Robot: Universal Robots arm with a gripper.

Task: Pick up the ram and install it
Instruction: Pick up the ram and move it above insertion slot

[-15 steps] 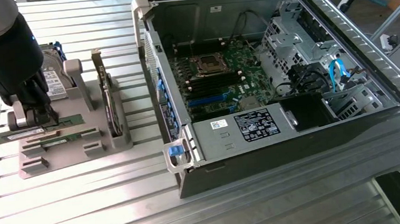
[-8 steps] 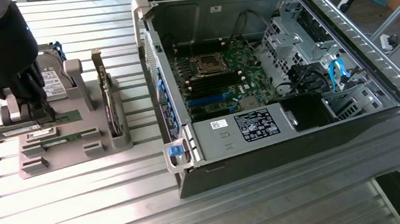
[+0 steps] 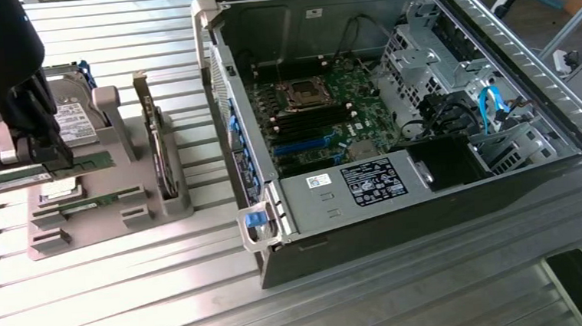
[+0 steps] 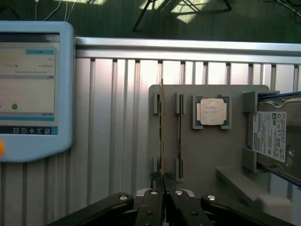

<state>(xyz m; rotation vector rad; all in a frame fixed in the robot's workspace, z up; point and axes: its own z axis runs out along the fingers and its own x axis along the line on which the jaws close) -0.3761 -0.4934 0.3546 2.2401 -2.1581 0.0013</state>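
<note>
My gripper (image 3: 57,158) squeezes tight on the ram (image 3: 6,184), held up just over the grey holder (image 3: 111,222), so the pick-up looks done, and I think fitting it into the open computer (image 3: 261,27) needs a straight, steady hold.

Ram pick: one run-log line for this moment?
stage: pick | gripper: shut on ram | ram: held above grey holder | second stick: in holder | PC case: open, ram not installed

Slatted metal table (image 3: 403,297), sunlit floor (image 4: 188,12)
</note>
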